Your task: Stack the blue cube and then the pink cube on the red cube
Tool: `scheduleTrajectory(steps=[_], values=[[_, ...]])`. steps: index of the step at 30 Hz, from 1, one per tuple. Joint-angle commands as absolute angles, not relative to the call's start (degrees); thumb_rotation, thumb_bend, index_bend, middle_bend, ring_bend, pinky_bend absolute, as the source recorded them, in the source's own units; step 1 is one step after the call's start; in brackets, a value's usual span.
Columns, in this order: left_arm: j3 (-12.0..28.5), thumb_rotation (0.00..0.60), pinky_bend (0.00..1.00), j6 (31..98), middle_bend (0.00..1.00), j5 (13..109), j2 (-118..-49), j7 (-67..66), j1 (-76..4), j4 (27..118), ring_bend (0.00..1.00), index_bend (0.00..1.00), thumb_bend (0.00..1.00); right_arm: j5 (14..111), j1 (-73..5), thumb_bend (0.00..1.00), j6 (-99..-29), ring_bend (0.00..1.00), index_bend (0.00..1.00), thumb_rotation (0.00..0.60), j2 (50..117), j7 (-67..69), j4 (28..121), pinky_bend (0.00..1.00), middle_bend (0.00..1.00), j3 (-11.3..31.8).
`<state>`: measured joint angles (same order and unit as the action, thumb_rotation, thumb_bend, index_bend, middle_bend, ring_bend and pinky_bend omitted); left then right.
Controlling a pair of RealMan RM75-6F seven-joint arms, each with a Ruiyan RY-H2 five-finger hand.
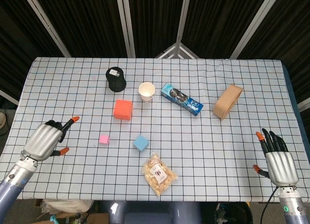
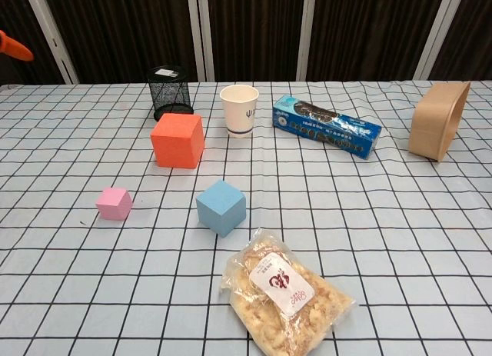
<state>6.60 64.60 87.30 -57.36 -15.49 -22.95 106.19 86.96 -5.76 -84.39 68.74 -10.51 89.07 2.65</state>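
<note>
The left robot hand (image 1: 44,141) is hovering over the checked counter (image 1: 72,88) well to the left of the red cube (image 1: 123,109), its fingers loosely spread and holding nothing; in the chest view only an orange fingertip (image 2: 14,46) is showing at the left edge. The pink cube (image 1: 104,139) is sitting on the counter to the front-left of the red cube, apart from it. A black mesh cup (image 1: 116,79) is standing just behind the red cube. The blue cube (image 1: 141,142) is resting to the front-right of the red cube, with a snack bag (image 1: 159,173) lying nearer the front edge. A paper cup (image 1: 147,91), a blue biscuit box (image 1: 181,98) and a tan container (image 1: 227,101) are lining up to the right of the red cube. The right robot hand (image 1: 277,158) is waiting far right of it, fingers straight and apart, empty.
</note>
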Motion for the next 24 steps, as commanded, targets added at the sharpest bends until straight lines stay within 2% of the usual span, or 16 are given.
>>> scheduleTrajectory(steps=[1, 5, 8, 14, 24], values=[[9.7, 0.6, 0.65, 55.4, 0.88, 78.8, -58.6, -21.5, -29.7, 109.6, 0.67, 0.2, 0.15, 86.7, -5.9, 0.11, -84.1, 0.0, 0.0, 0.6, 68.7, -10.5, 89.0, 0.13, 0.0, 2.7], [10.7, 0.6, 0.67, 46.8, 0.9, 68.4, -60.7, -24.1, -35.6, 110.4, 0.69, 0.22, 0.15, 86.3, -6.1, 0.11, -83.5, 0.0, 0.0, 0.6, 68.8, -10.4, 88.7, 0.13, 0.0, 2.9], [10.7, 0.6, 0.67, 44.7, 0.9, 61.7, -63.7, -29.7, -39.9, 108.3, 0.69, 0.22, 0.14, 86.0, -6.2, 0.11, -83.2, 0.0, 0.0, 0.6, 68.8, -10.4, 88.6, 0.13, 0.0, 2.9], [9.0, 0.6, 0.67, 46.6, 0.9, 49.1, -72.3, -41.4, -47.7, 105.0, 0.69, 0.22, 0.13, 85.9, -6.2, 0.11, -83.2, 0.0, 0.0, 0.6, 68.7, -10.3, 88.5, 0.13, 0.0, 3.1], [7.2, 0.6, 0.67, 50.4, 0.9, 44.6, -82.7, -46.1, -54.0, 100.3, 0.69, 0.25, 0.15, 85.6, -6.3, 0.11, -82.8, 0.0, 0.0, 0.6, 68.7, -10.1, 88.2, 0.13, 0.0, 3.2]])
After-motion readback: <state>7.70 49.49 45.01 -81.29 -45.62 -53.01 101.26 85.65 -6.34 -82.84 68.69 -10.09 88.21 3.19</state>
